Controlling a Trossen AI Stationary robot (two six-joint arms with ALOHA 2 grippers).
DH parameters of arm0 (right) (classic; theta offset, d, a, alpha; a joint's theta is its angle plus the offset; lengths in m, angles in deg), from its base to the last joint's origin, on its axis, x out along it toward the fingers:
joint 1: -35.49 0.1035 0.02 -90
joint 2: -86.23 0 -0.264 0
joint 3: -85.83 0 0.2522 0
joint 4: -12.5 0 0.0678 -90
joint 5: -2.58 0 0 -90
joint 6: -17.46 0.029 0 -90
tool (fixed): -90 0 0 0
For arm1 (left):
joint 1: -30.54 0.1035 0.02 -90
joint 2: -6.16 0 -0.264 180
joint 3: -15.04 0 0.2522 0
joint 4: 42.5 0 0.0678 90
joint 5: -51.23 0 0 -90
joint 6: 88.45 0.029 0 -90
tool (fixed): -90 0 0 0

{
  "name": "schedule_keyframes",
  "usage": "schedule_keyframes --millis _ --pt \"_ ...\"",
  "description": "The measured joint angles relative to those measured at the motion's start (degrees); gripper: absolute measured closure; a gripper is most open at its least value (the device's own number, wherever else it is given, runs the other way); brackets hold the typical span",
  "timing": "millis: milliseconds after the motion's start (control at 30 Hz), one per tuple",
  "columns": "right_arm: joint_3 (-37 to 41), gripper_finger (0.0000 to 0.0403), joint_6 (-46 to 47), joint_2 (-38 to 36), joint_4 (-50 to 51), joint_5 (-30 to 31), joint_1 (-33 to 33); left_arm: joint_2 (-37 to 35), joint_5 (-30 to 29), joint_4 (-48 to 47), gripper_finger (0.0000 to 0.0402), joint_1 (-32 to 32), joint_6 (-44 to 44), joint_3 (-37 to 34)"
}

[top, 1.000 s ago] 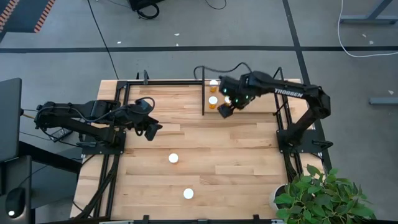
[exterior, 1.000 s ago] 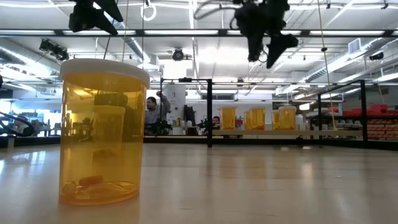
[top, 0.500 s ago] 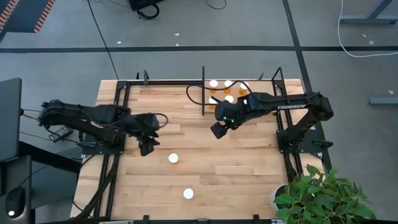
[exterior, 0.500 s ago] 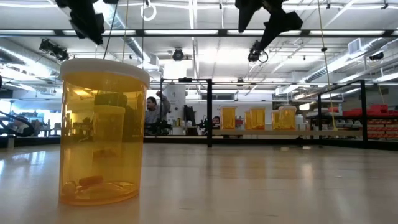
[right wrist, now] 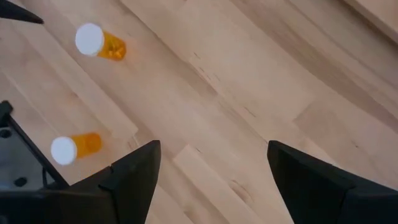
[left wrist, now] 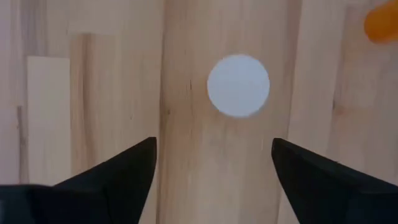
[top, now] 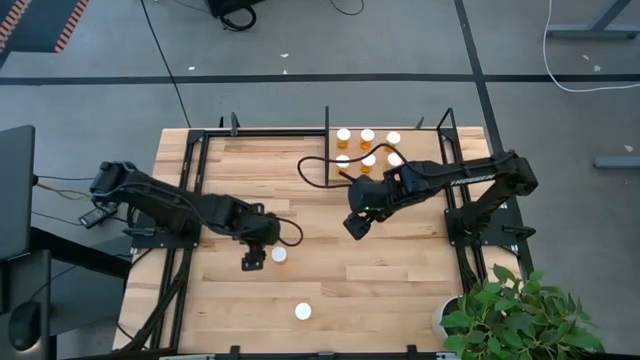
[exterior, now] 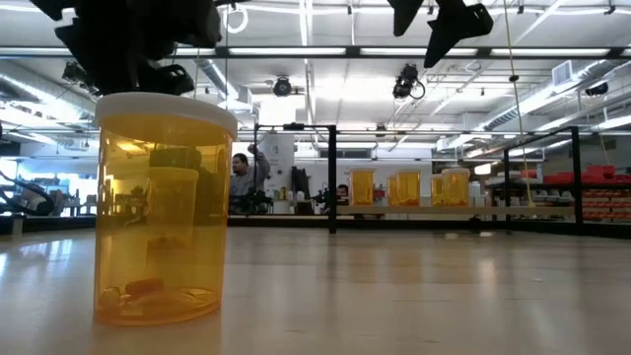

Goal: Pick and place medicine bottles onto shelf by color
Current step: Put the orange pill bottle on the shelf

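Two orange medicine bottles with white caps stand upright on the striped tabletop, one mid-table and one nearer the near edge, large in the low view. Several more bottles stand on the pale shelf at the far right, also in the low view. My left gripper is open, just left of the mid-table bottle; its wrist view looks down on the white cap ahead of the fingers. My right gripper is open above bare wood, on the near side of the shelf.
Black metal bars edge the shelf and the table's left side. A black cable loops over the table by the shelf. A potted plant stands at the near right corner. The right wrist view shows both loose bottles.
My left gripper has moved toward the near edge and to the right, coming down beside the mid-table bottle. My right gripper has drawn back from the shelf toward the near edge, uncovering the bottles standing there.
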Motion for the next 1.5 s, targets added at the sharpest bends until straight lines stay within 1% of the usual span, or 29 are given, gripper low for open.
schedule_keyframes --millis 200,400,567,667,800,1067,1200,1500 --pt "0.0 0.0099 -1.1 0.0 2.7 -0.1 0.9 1.8 0.1 7.2 0.0062 -1.1 -1.3 0.0" --pt "0.0 0.0099 -1.8 0.0 5.5 -0.1 0.9 3.5 0.5 8.5 0.0058 -2.8 0.7 0.0" --pt "0.0 0.0099 -1.7 0.0 5.7 0.1 0.9 6.8 0.4 9.8 0.0058 -3.6 2.4 0.0" --pt "0.0 0.0099 -1.5 0.0 5.8 0.2 0.9 9.4 -0.8 10.9 0.0058 -4.0 3.1 0.0" --pt "0.0 0.0099 -1.0 0.0 6.1 0.2 1.0 11.8 -4.4 11.1 0.0058 -4.1 2.8 0.0" --pt "0.0 0.0099 -0.9 0.0 6.1 0.6 1.3 14.0 -4.1 12.4 0.0059 -4.1 2.7 0.0" --pt "0.0 0.0099 -0.8 0.0 6.1 0.7 1.3 14.1 -3.8 13.0 0.0079 -4.1 2.6 0.0" --pt "0.0 0.0099 -0.4 0.0 6.1 0.7 1.2 14.1 -3.8 13.1 0.0164 -4.0 2.7 0.0"
